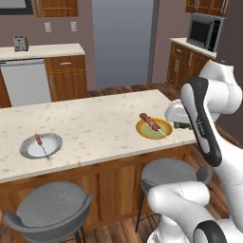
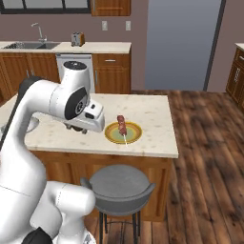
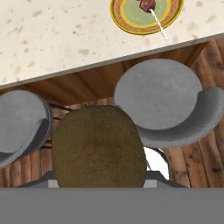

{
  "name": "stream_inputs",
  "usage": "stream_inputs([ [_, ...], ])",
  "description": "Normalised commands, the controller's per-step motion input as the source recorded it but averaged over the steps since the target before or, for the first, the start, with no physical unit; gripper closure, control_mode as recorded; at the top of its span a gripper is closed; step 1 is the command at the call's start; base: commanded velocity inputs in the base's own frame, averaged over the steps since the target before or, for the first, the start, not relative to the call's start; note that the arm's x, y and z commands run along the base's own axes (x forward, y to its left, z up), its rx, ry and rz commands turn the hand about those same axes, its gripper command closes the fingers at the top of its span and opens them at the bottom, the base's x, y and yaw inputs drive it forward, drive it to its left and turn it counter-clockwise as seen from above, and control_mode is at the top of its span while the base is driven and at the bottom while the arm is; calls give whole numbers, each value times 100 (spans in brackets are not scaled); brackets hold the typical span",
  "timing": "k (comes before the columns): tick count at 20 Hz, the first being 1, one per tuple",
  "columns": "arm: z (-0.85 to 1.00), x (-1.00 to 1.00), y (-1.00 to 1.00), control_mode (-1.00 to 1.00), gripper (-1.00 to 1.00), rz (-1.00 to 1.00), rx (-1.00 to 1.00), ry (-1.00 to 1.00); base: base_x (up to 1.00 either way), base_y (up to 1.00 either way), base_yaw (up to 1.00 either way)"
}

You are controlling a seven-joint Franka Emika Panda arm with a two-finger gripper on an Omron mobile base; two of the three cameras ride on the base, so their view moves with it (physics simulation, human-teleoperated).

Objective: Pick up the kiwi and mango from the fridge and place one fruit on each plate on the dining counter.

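A long counter (image 1: 95, 126) with a beige speckled stone top on a brown wood base runs across the middle of the left base view. At its left end sits a pale grey plate (image 1: 41, 145) holding a meat skewer (image 1: 41, 144). Toward its right end sits a yellow plate with a green centre (image 1: 154, 128), also holding a meat skewer (image 1: 154, 125) whose thin stick pokes out past the rim toward the counter's near edge. The white robot arm (image 1: 204, 114) rises on the right side, and its hand hangs just beside the right of the yellow plate, at the counter's near right corner.

In the hand view, the kiwi (image 3: 98, 148), a brown fuzzy oval, sits close to the camera at the bottom center, right where the pincer's tips would rise. The kiwi hides the tips, so how far the pincer is open cannot be told, though the fruit appears held there above the floor. Beyond it lie two grey round stools, one at the left (image 3: 19, 127) and one at the right (image 3: 164, 105), on a wood floor. The counter edge and the yellow plate show at the top of that view, well apart from the kiwi.

Behind the counter, against the far wall, stand wood cabinets (image 1: 66, 76), a white dishwasher (image 1: 26, 81), a toaster (image 1: 20, 43), and at far right a microwave (image 1: 205, 31).
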Motion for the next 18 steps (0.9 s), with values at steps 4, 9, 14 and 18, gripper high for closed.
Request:
stream_inputs([
  [4,-57,84,-13,-100,100,0,0,20,0,0,0],
  [9,-25,77,-35,-100,100,0,6,11,0,0,0],
  [14,-16,66,-47,-100,100,0,9,2,0,0,0],
  [18,-35,52,-27,-100,100,0,1,0,0,0,0],
])
